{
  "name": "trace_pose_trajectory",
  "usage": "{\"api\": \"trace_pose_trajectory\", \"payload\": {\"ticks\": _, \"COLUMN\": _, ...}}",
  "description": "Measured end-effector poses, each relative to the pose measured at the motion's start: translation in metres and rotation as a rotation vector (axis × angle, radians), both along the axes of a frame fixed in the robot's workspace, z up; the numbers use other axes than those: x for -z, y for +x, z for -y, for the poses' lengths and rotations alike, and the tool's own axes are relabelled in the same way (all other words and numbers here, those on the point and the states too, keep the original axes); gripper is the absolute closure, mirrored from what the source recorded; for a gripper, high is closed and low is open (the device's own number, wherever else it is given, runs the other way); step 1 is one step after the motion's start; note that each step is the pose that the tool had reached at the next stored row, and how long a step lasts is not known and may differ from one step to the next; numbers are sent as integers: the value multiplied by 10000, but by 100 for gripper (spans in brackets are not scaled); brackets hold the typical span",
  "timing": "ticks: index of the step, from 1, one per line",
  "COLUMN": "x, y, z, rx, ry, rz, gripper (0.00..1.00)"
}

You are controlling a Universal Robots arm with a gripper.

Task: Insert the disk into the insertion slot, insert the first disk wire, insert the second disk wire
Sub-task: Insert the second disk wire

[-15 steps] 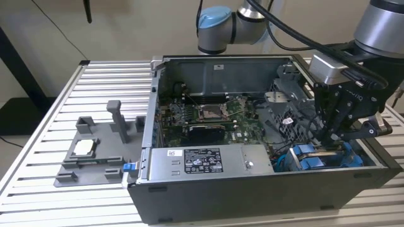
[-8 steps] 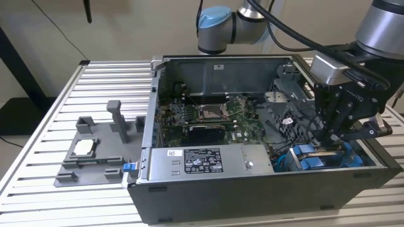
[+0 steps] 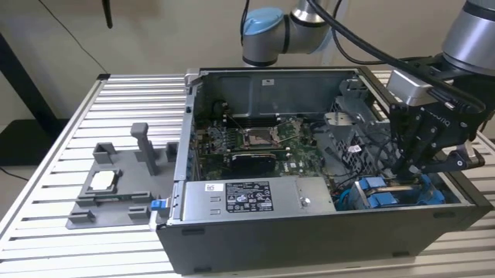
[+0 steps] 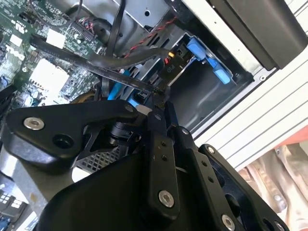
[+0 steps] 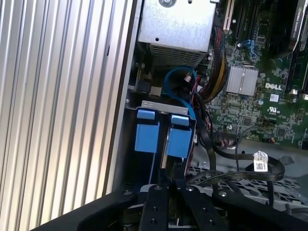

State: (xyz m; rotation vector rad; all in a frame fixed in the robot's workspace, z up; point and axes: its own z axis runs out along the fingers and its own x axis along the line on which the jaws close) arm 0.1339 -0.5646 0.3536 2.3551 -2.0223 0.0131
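Note:
The disk (image 5: 147, 134), in its blue carrier with two blue end tabs, sits inside the grey sheet-metal insertion slot (image 5: 159, 104) at the front corner of the black case. In the exterior view the disk (image 3: 381, 196) is at the lower right of the case. My gripper (image 3: 408, 172) hangs just above it, reaching down into the case. In the second wrist view my gripper (image 4: 156, 94) is shut on the end of a flat black disk wire (image 4: 96, 65) that trails back over the motherboard. In the first wrist view my gripper (image 5: 168, 185) stands right beside the blue tabs.
A grey labelled power-supply box (image 3: 247, 200) lies along the case's front beside the slot. The motherboard (image 3: 263, 142) and loose black cables (image 5: 240, 168) fill the case floor. A blue cable loop (image 5: 175, 82) sits between the slot and the power-supply box. A grey plastic fixture (image 3: 116, 185) stands on the slatted table (image 3: 46, 191).

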Motion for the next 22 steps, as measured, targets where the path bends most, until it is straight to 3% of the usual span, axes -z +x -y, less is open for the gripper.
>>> {"api": "trace_pose_trajectory", "payload": {"ticks": 2, "x": 5, "y": -1, "z": -6, "rx": 47, "ry": 35, "rz": -51, "gripper": 84}}
{"api": "trace_pose_trajectory", "payload": {"ticks": 14, "x": 60, "y": 0, "z": -10, "rx": 814, "ry": 429, "rz": -59, "gripper": 84}}
{"api": "trace_pose_trajectory", "payload": {"ticks": 15, "x": 63, "y": 1, "z": -11, "rx": 866, "ry": 437, "rz": -92, "gripper": 84}}
{"api": "trace_pose_trajectory", "payload": {"ticks": 17, "x": 69, "y": 1, "z": -10, "rx": 905, "ry": 445, "rz": -214, "gripper": 84}}
{"api": "trace_pose_trajectory", "payload": {"ticks": 22, "x": 71, "y": 5, "z": -9, "rx": 908, "ry": 458, "rz": -280, "gripper": 84}}
